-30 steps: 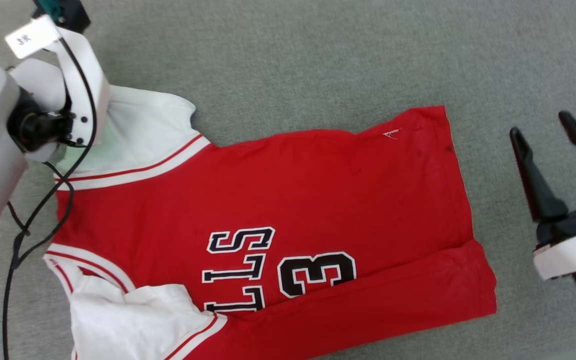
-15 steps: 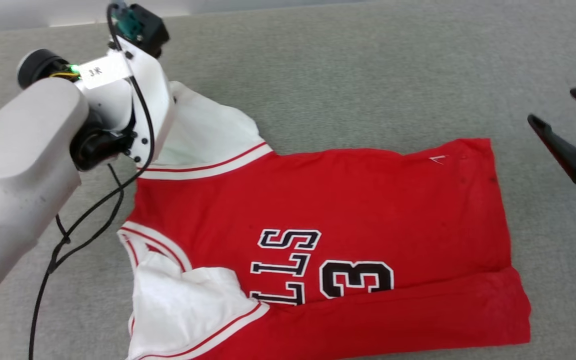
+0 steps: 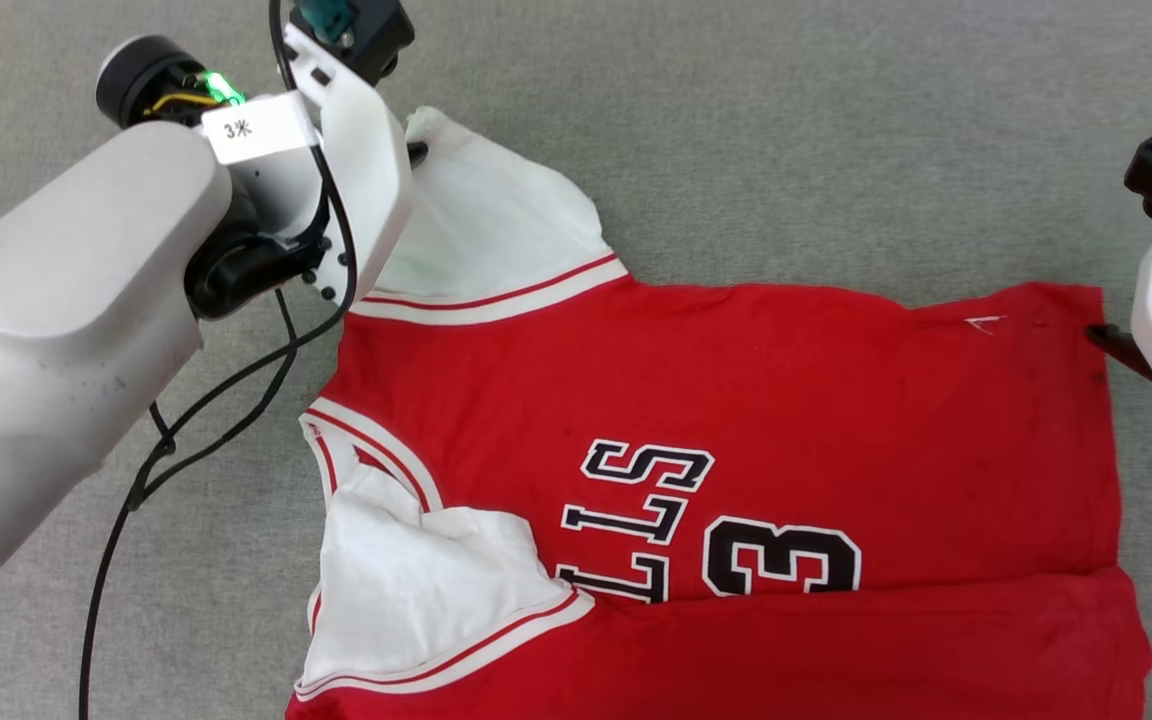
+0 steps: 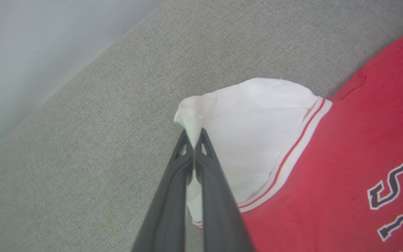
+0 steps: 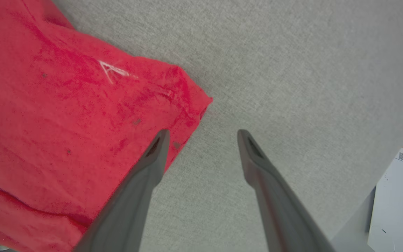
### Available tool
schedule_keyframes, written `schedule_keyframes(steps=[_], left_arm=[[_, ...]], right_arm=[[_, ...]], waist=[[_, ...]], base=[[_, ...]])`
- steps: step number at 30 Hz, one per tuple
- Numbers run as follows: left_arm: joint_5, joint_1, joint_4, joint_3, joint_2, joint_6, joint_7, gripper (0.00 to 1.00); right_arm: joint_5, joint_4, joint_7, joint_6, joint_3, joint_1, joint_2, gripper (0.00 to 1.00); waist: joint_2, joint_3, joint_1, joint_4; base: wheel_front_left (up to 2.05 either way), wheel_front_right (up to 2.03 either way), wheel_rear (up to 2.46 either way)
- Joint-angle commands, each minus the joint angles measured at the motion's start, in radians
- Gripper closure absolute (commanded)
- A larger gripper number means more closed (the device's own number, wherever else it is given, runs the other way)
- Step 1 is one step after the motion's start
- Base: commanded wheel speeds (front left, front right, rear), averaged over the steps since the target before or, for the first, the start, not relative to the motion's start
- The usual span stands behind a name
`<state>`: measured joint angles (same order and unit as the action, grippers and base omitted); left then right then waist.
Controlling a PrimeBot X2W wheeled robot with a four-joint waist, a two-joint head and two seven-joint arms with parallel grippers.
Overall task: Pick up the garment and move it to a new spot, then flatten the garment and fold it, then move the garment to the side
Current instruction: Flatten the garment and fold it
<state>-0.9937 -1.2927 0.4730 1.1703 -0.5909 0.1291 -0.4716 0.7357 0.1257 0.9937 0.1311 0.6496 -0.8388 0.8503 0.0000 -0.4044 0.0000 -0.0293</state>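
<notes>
The red basketball jersey is spread front-up on the grey worktop, with its lettering and "3" turned sideways and the near edge folded over the front. Its far white sleeve is pinched at the tip by the left pincer. The fingers are pressed fully together on the cloth, and the sleeve is drawn into a small peak. The right pincer is spread wide and nothing is gripped in it. One finger is placed over the jersey's hem corner and the other over bare worktop. Compared with a second ago, this pincer is brought from well clear of the hem right up to that corner. The head view's framing is also shifted, and more of the white sleeve is exposed beside the left arm.
</notes>
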Motion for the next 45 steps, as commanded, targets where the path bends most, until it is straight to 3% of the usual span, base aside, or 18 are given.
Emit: schedule_keyframes(steps=[1, 12, 13, 14, 23, 31, 38, 45], left_arm=[[0.007, -0.017, -0.008, 0.003, 0.001, -0.001, 0.009, 1.00], [0.009, -0.030, -0.017, 0.012, -0.009, -0.001, 0.038, 1.00], [0.008, -0.026, -0.016, 0.014, -0.012, 0.000, 0.039, 1.00], [0.007, -0.022, -0.016, 0.017, -0.013, 0.000, 0.043, 1.00], [-0.005, 0.032, -0.031, 0.036, -0.031, 0.000, 0.082, 1.00], [-0.026, 0.159, -0.136, 0.060, -0.120, -0.012, 0.099, 1.00], [-0.049, 0.320, -0.312, 0.082, -0.232, -0.072, 0.087, 1.00], [-0.074, 0.518, -0.464, 0.099, -0.319, -0.155, 0.099, 1.00]], right_arm=[[0.007, 0.030, -0.009, -0.001, 0.009, -0.017, -0.020, 0.00], [0.036, 0.235, -0.138, 0.000, 0.159, 0.007, -0.110, 0.00], [0.044, 0.237, -0.162, 0.001, 0.166, 0.006, -0.111, 0.54], [0.051, 0.239, -0.188, 0.001, 0.167, 0.000, -0.110, 1.00], [0.093, 0.236, -0.361, -0.001, 0.169, -0.007, -0.059, 1.00], [0.141, 0.163, -0.501, -0.001, 0.185, 0.104, 0.007, 1.00], [0.159, 0.113, -0.573, -0.001, 0.172, 0.262, 0.041, 1.00], [0.149, 0.080, -0.618, -0.001, 0.148, 0.425, 0.025, 1.00]], waist=[[0.0000, -0.023, 0.0000, -0.017], [0.0000, -0.073, 0.0000, -0.037], [0.0000, -0.071, 0.0000, -0.035], [0.0000, -0.066, 0.0000, -0.032], [0.0000, 0.052, 0.0000, -0.015], [0.0000, 0.199, 0.0000, -0.006], [0.0000, 0.285, 0.0000, -0.007], [0.0000, 0.317, 0.0000, -0.011]], base=[[0.00, 0.00, 0.00], [0.00, 0.00, 0.00], [0.00, 0.00, 0.00], [0.00, 0.00, 0.00], [0.00, 0.00, 0.00], [0.00, 0.00, 0.00], [0.00, 0.00, 0.00], [0.00, 0.00, 0.00]])
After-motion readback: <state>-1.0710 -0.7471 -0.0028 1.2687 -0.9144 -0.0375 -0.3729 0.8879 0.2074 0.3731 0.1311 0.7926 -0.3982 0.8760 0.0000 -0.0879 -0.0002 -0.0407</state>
